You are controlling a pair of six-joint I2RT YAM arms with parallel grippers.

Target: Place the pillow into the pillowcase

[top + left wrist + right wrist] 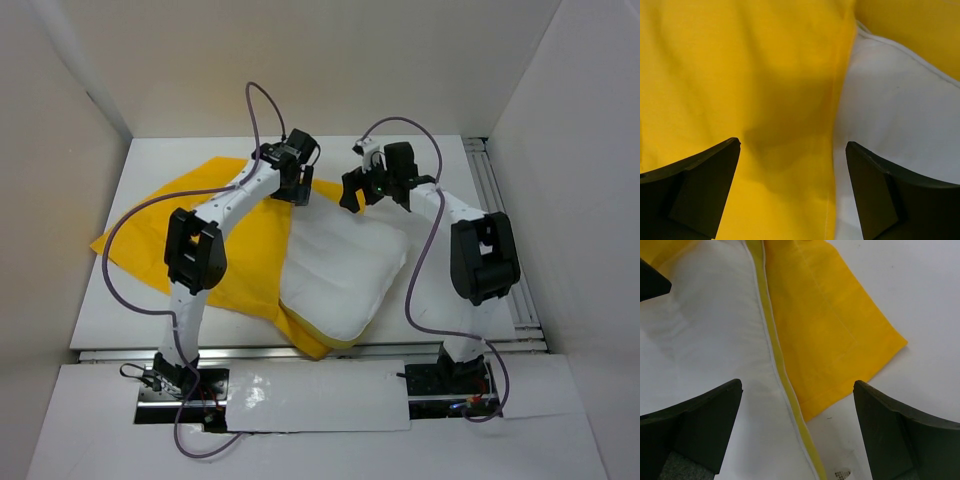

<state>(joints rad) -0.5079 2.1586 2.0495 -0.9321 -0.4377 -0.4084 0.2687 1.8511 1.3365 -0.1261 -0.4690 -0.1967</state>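
- Top external: the pillow [340, 270], white, puffy and soft with faint lengthwise channels, lies at the centre of the white worktop [120, 310].
- It rests on the 3 o'clock part of the pillowcase [250, 270], and yellow shows under its 6 o'clock edge.
- The pillowcase is flat, bright yellow cloth, spread crookedly with one corner pointing to 9 o'clock.
- The pillow sits skewed, its corners near 12, 3, 6 and 9 o'clock. Its long axis cannot be told.
- Plain pale walls [300, 60] box in the worktop on three sides.
- The left end effector [295, 185] and right end effector [375, 190] hang over the pillow's 12 o'clock edge.
- Left wrist: the left end effector [792, 145] is spread wide with nothing between its dark fingers.
- Below, smooth yellow pillowcase [740, 75] meets white pillow [890, 100] along a stitched hem.
- Right wrist: the right end effector [797, 385] is likewise wide apart and grips nothing.
- The pillow [705, 330] shows a thin yellowish edge beside a squared corner of pillowcase [830, 330] on bare worktop [920, 290].
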